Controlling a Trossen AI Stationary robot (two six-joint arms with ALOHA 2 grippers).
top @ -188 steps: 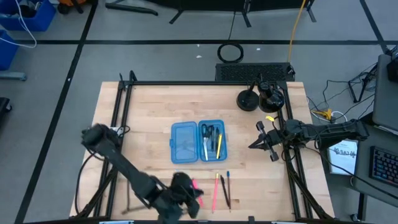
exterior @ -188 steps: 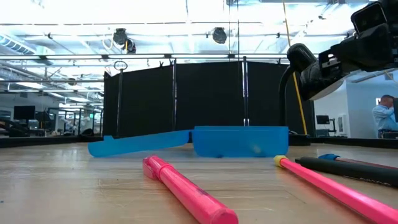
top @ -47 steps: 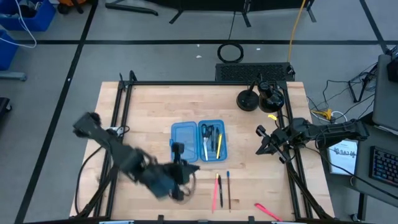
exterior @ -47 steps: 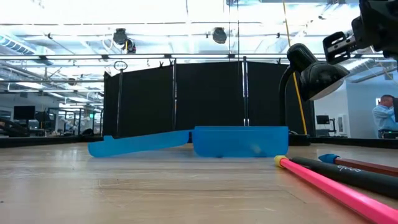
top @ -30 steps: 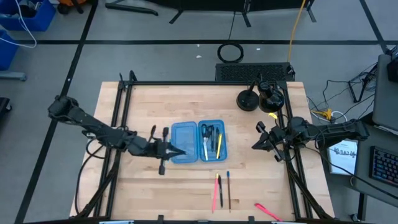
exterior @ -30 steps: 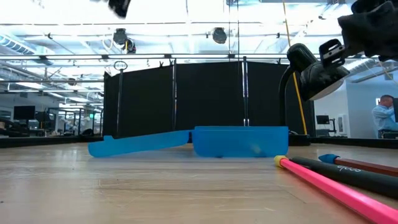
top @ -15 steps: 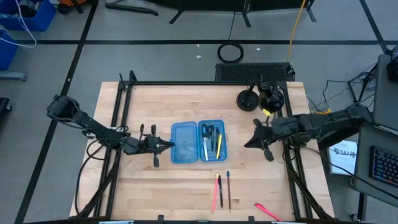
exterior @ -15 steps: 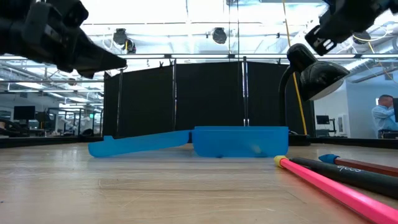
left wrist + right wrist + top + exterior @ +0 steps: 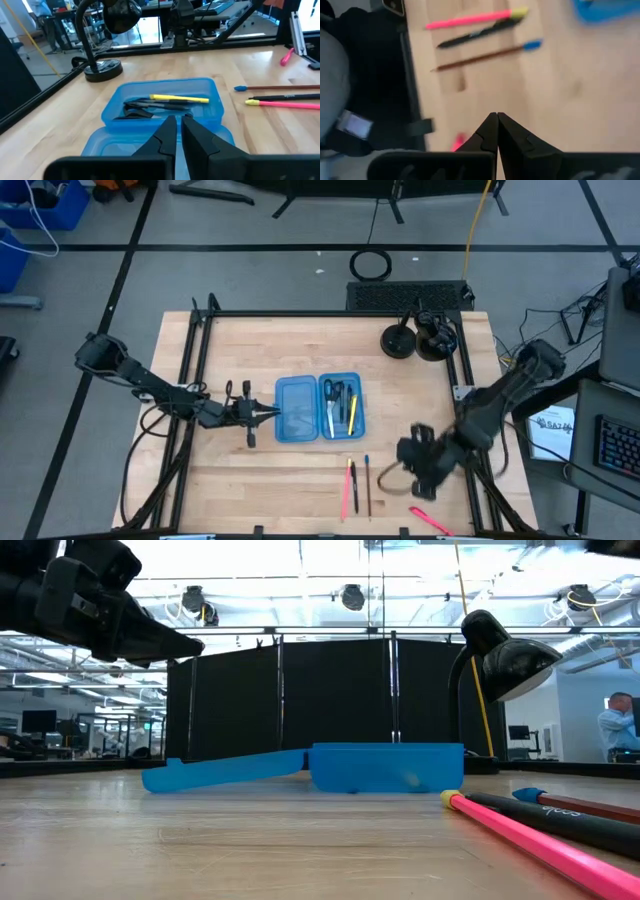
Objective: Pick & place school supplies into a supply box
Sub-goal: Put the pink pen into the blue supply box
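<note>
1. Right, the box (image 9: 320, 408) lies open mid-surface (image 9: 420, 395), with scissors (image 9: 327, 391), a yellow pen (image 9: 351, 412) and more already inside.
2. Left outside, near the front edge: pink pen (image 9: 346, 486), black pen (image 9: 354, 487), blue-tipped pencil (image 9: 367, 484), all lengthwise front-to-back, plus a pink marker (image 9: 431, 520), angled.
3. Left claw (image 9: 272, 414) sits at the lid, narrowly parted, empty.
4. Right claw (image 9: 412, 455), shut and empty, hangs over the leftovers.
</note>
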